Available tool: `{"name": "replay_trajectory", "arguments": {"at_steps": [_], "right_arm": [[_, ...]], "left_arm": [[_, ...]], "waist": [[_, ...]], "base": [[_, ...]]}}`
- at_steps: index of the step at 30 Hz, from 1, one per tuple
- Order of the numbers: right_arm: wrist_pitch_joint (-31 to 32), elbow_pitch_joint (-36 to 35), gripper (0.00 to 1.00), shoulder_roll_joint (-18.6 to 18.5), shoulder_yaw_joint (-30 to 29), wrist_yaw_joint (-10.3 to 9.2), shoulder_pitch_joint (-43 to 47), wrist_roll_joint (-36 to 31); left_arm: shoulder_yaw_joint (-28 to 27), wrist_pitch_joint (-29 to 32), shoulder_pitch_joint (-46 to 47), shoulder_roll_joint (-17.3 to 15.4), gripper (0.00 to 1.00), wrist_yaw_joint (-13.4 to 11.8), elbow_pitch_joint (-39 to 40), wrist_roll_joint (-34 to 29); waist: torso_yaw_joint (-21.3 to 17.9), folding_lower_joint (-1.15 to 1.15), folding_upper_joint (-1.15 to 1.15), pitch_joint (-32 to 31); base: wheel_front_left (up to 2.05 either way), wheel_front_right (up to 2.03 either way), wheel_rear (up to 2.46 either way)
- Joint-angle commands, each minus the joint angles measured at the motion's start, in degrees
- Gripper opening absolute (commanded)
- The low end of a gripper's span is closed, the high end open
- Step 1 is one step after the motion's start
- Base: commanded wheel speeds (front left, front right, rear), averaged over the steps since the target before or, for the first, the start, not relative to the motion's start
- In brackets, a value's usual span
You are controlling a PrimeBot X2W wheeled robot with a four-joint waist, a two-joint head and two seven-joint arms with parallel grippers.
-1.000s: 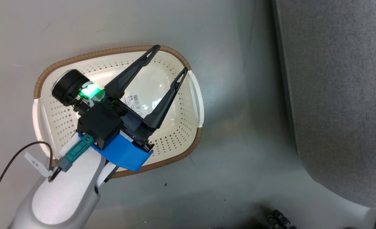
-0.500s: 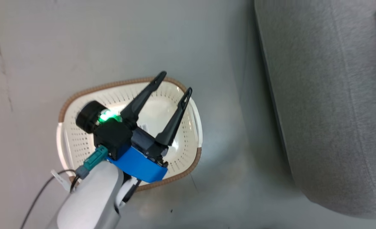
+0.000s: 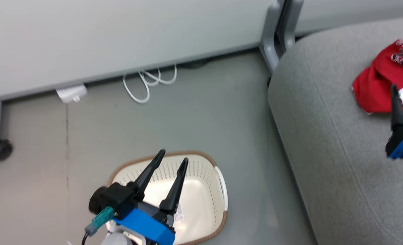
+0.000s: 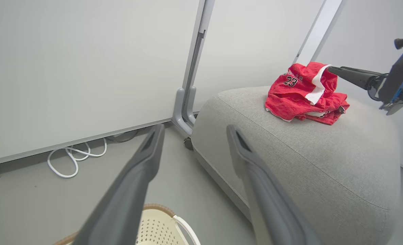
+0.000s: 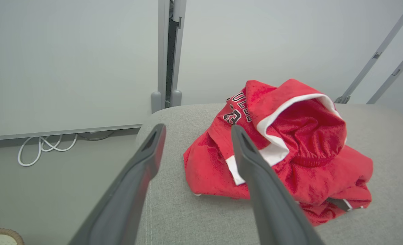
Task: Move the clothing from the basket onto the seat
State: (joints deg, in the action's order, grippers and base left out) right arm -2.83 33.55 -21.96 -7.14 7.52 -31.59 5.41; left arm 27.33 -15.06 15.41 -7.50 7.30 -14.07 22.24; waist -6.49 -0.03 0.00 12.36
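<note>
The clothing (image 3: 382, 85) is a crumpled red heap with white trim, lying on top of the grey seat (image 3: 324, 136). It also shows in both wrist views, as clothing (image 4: 296, 92) and clothing (image 5: 290, 153). My right gripper (image 5: 197, 127) hovers open just short of the heap, with nothing between its fingers. The cream basket (image 3: 204, 170) stands on the floor left of the seat, its floor bare but for a paper label (image 3: 178, 212). My left gripper (image 3: 174, 155) hangs open above the basket, holding nothing.
A white panel wall runs along the back, with a grey post foot (image 3: 276, 34) beside the seat's corner. A looped white cable (image 3: 146, 85) and a white adapter (image 3: 72, 93) lie at the wall's base. A caster wheel (image 3: 2, 149) stands at the far left.
The head camera has lifted and swung, bringing the wall, the seat top with the clothing and the right gripper into view. My left gripper stays open above the basket.
</note>
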Motion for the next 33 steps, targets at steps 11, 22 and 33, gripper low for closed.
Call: {"name": "replay_trajectory", "arguments": {"at_steps": [11, 22, 33], "right_arm": [[4.5, -24.1, 1.00, 8.3, 1.1, -0.07, 22.8, -2.5], [4.0, -32.1, 1.00, 17.3, 0.4, -0.07, 33.7, -3.8], [2.9, -32.5, 1.00, 19.1, 0.1, -0.07, 37.2, -5.1]], "left_arm": [[-11.5, -0.2, -11.2, 0.8, 1.00, 0.1, 0.4, -1.0], [-20.5, -0.2, -15.1, 1.9, 1.00, 0.0, -0.3, -3.6], [-22.7, -0.2, -15.2, 2.2, 1.00, 0.2, -2.5, -5.2]], "waist": [[6.0, 0.03, 0.00, -13.0], [8.6, 0.03, 0.00, -13.7], [8.9, 0.03, 0.00, -14.3]], "base": [[0.00, 0.00, 0.00], [0.00, 0.00, 0.00], [0.00, 0.00, 0.00]]}}
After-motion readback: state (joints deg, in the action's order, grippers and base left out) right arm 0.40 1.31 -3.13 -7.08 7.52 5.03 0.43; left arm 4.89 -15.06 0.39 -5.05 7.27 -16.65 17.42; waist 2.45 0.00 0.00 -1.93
